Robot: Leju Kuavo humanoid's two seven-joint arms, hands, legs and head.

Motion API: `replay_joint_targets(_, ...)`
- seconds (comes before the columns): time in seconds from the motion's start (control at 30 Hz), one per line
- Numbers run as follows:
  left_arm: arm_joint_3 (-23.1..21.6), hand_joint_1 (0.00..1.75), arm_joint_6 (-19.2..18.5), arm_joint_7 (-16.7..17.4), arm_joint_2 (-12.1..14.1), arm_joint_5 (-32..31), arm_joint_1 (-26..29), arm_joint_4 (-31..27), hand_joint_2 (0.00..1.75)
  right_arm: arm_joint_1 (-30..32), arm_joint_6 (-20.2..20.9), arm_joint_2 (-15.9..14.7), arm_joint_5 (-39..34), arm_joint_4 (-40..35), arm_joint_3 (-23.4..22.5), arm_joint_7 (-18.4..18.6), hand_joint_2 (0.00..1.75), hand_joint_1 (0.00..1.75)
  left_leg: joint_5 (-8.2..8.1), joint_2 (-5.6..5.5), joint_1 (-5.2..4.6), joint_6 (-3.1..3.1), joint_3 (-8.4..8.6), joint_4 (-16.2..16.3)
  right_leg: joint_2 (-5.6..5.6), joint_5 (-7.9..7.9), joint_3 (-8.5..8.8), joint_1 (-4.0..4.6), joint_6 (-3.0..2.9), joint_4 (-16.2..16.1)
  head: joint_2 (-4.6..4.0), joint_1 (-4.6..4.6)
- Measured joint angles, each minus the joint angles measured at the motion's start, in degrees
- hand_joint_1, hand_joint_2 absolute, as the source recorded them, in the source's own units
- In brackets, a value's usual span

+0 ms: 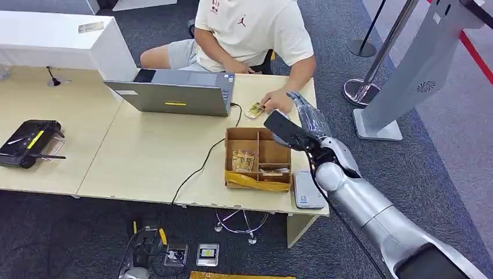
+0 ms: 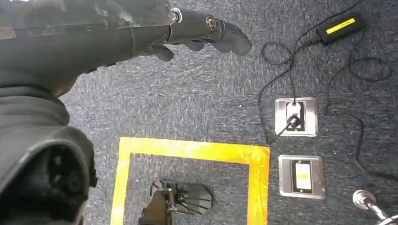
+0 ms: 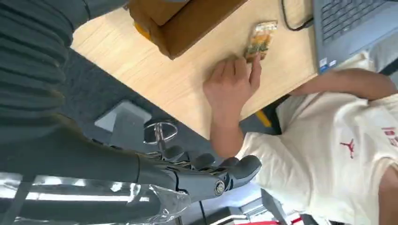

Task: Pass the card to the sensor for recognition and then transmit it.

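One card (image 1: 254, 110) lies on the table (image 1: 145, 157) beside the laptop (image 1: 174, 93), under a person's hand (image 1: 278, 102), behind the cardboard box (image 1: 257, 160). Right hand (image 1: 302, 119) is high above the table, off to the card's right, empty, fingers loosely extended, nothing held. Left hand (image 2: 206, 33) hangs over the floor, empty, fingers apart. Likely step: take the card. Best wait until the person's fingers lift, approach low over the box rim, pinch the card's free edge, then carry it flat to the sensor (image 1: 308, 189).

Pale wooden table (image 1: 145, 157) on grey carpet (image 1: 442, 151)
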Motion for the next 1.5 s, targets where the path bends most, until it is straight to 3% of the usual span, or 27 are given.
replay_joint_targets(0.3,0.04,0.0,0.68,-0.48,0.31,0.09,0.93,0.0,0.0,8.81,0.0,-3.78,-1.09,-14.94,-1.07,-2.09,1.75,0.0,0.0,0.06,0.02,0.0,0.02,-0.01,0.06,0.0,-0.01,0.01,0.0,0.01,0.0,0.0)
replay_joint_targets(0.5,0.33,0.0,0.94,-1.86,0.76,1.31,1.95,-0.06,0.0,13.35,0.26,-4.26,0.3,-20.23,-0.94,-3.06,1.75,0.0,0.0,0.06,0.02,0.0,0.01,-0.02,0.06,0.0,-0.02,0.02,0.0,0.01,0.0,0.0)
replay_joint_targets(0.6,0.37,0.0,1.07,-2.23,0.87,1.57,2.19,-0.2,0.0,14.98,-0.68,-4.35,7.17,-21.13,-0.61,-1.57,1.75,0.0,0.0,0.06,0.02,0.0,0.01,-0.02,0.04,0.0,-0.01,0.01,0.0,0.01,0.0,0.02)
replay_joint_targets(0.77,0.35,0.0,0.87,-2.32,0.85,1.73,2.29,-0.2,0.0,17.98,-0.72,-4.89,12.38,-21.72,-0.28,0.27,1.75,0.0,0.0,0.07,0.02,0.0,0.0,-0.02,0.06,0.0,-0.01,0.01,0.0,0.01,0.0,0.0)
replay_joint_targets(0.93,0.35,0.0,0.7,-2.32,0.85,1.79,2.26,-0.22,0.0,18.52,1.18,-5.68,22.43,-21.83,0.33,4.94,1.75,0.0,0.0,0.1,0.02,0.0,0.01,-0.01,0.07,0.0,-0.02,0.01,0.0,0.0,0.0,0.0)
replay_joint_targets(1.5,0.33,0.0,0.61,-2.34,0.81,3.19,2.2,-0.66,0.0,16.4,5.05,-6.14,36.4,-21.41,2.71,8.9,1.75,0.0,0.0,0.1,0.02,-0.01,-0.01,-0.01,0.06,0.0,-0.02,0.01,-0.01,0.01,0.0,0.0)
